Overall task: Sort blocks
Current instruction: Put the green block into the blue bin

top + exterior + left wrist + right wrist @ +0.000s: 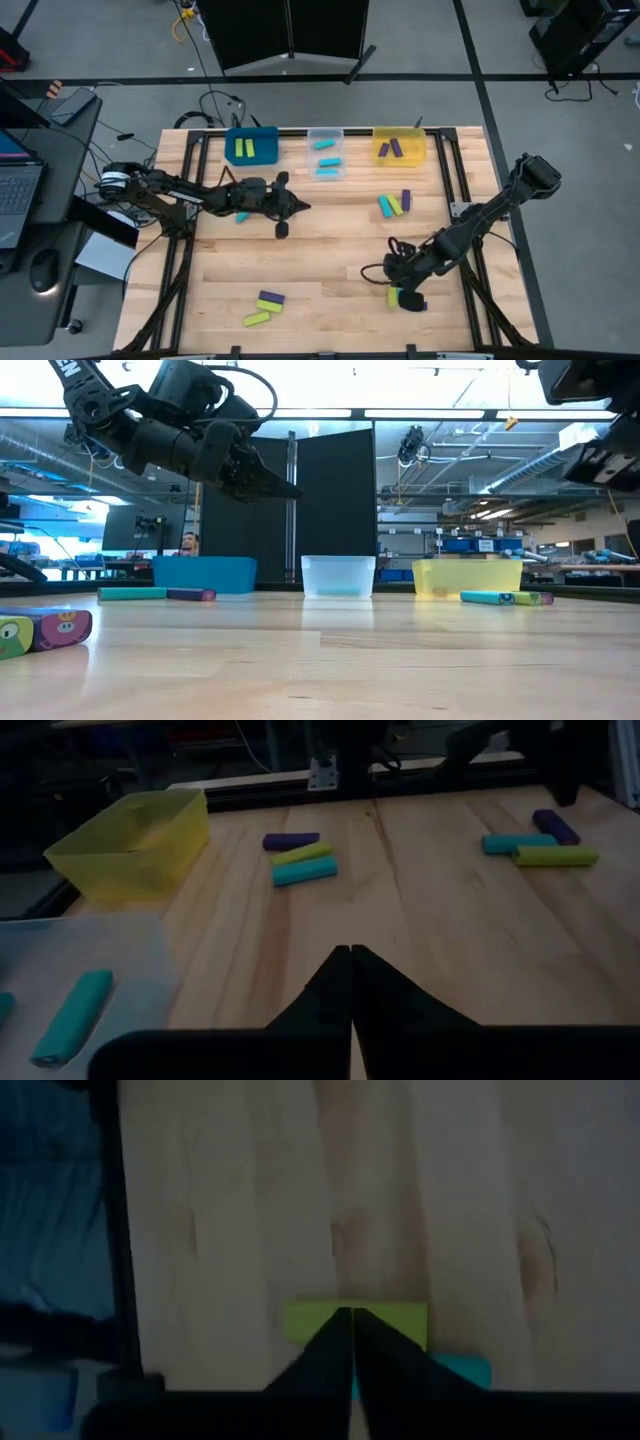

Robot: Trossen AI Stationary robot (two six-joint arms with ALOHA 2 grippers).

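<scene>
Near the table's front, right claw [351, 1312] pressed together over a lime block [355, 1323] — no writing legible.

Bright strip lights [420, 412] glow overhead and the table [330, 260] is evenly lit, shadows soft. Both wrist views run dim, edges dark; the green block [400, 1320] up close looks blurred.
</scene>
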